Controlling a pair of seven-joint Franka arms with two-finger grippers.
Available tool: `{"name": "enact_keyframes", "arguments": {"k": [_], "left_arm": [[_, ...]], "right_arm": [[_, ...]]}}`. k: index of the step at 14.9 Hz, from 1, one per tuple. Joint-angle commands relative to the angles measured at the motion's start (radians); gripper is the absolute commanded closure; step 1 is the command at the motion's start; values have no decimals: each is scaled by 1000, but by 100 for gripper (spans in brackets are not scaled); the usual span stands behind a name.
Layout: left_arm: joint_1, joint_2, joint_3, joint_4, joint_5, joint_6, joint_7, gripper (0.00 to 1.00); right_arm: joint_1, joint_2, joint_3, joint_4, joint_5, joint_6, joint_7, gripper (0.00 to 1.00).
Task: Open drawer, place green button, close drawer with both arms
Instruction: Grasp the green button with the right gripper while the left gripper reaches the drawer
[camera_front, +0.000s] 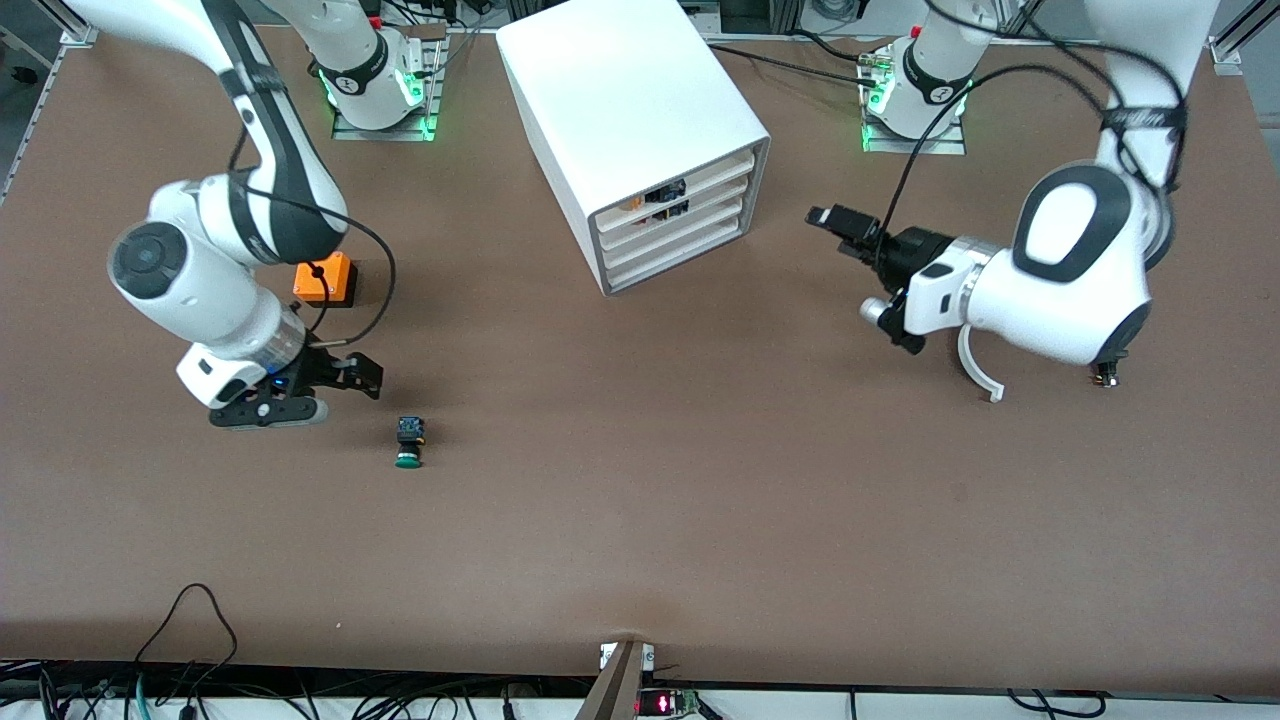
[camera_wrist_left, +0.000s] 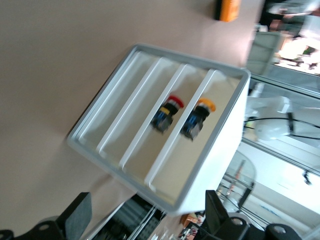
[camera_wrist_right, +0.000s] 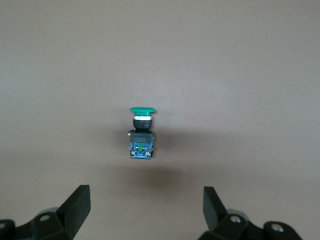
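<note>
The button (camera_front: 409, 443) lies on its side on the table toward the right arm's end, green cap toward the front camera. My right gripper (camera_front: 345, 385) hangs open just beside it, and in the right wrist view the button (camera_wrist_right: 141, 132) lies ahead of the open right gripper (camera_wrist_right: 146, 200). The white cabinet (camera_front: 620, 100) stands mid-table with all four tray drawers pushed in. The drawer (camera_front: 680, 243) is third from the top. My left gripper (camera_front: 830, 218) hovers open, turned sideways and facing the cabinet front. The left wrist view shows the drawer (camera_wrist_left: 141, 110) ahead of the left gripper (camera_wrist_left: 148, 212).
An orange box (camera_front: 325, 280) sits by the right arm, farther from the front camera than the button. The two upper drawers hold a yellow-capped button (camera_wrist_left: 197, 117) and a red-capped one (camera_wrist_left: 167, 112). A small dark object (camera_front: 1104, 376) lies under the left arm's elbow.
</note>
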Motion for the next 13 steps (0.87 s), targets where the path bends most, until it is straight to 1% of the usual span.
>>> {"name": "enact_keyframes", "arguments": {"k": [1,2,3,4,6,7,9,10,11,12,13], "left_arm": [[10,15,2,-144,-175,119,291,0],[7,9,2,-221,-264,145,371,0],[1,1,2,-281,-321,184,443,0],[-2,-2,-1,-332,-354,225,536,0],[-2,1,-9,-399,-419,232,672,0],[-2,1,-15,-432,-444,235,701,0],[-3,6,-35,-481,-476,265,762,0],[-2,6,-38,-510,-484,270,790,0],[-4,10,-41,-539,-489,281,821,3],[-4,16,-43,-559,-493,299,847,4],[-7,26,-55,-561,-496,307,853,5]], "right_arm": [[11,83,-3,-19,10,125,-23,0],[16,114,-2,-27,10,180,-28,0],[31,144,-2,-29,10,220,-30,0],[37,170,-2,-29,10,248,-30,0],[44,215,-2,-27,8,314,-30,0],[44,229,-2,-27,7,333,-31,0],[44,232,-2,-26,5,333,-45,1],[42,232,-2,-24,5,333,-65,5],[41,232,-3,-22,5,333,-72,18],[41,232,-2,-19,5,330,-74,64],[44,232,-2,-18,7,327,-63,100]]}}
